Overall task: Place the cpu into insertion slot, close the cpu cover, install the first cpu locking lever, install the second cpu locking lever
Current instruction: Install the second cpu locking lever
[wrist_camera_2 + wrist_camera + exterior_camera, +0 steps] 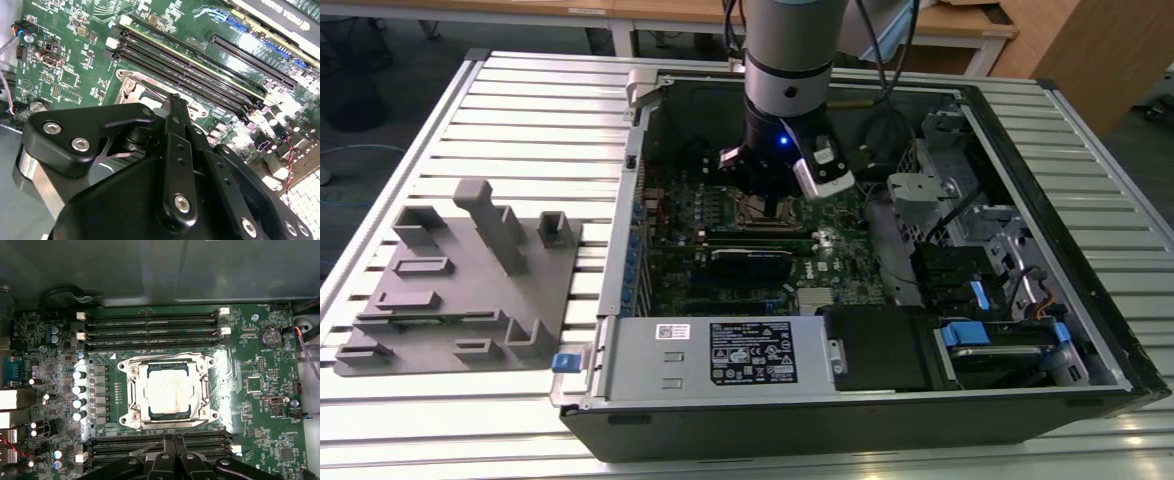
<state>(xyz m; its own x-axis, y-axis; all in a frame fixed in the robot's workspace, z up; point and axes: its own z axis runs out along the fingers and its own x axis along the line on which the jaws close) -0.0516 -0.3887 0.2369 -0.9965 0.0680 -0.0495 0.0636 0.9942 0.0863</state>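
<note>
The cpu [167, 392] lies flat in the insertion slot [131, 407], its dull silver top facing up, and the cpu cover [202, 390] appears to lie down around it as a bright metal frame whose cut-out shows the chip; whether either locking lever is latched I cannot tell, though a thin metal lever runs along the socket's edge nearest the fingers. In the first wrist view the socket sits near the middle of the green motherboard [260, 405], between two banks of long black memory slots [150, 330], four in the far bank and at least two in the bank beside the fingertips. The chip is roughly square, so it has no real long axis; the memory slots run parallel to the socket's near and far edges. The gripper [172, 442] stands just above the near bank, so the socket lies straight ahead of its tips, close but not touching. The fingertips sit pressed together with nothing visible between them, so I judge the jaws closed and empty. In the exterior view the single arm reaches straight down into the open computer case [1067, 300], the gripper [777, 208] low over the board's far half, nearer the case's back wall than the power supply [720, 352] at its front edge. One chip, one socket, one cover, one arm.
</note>
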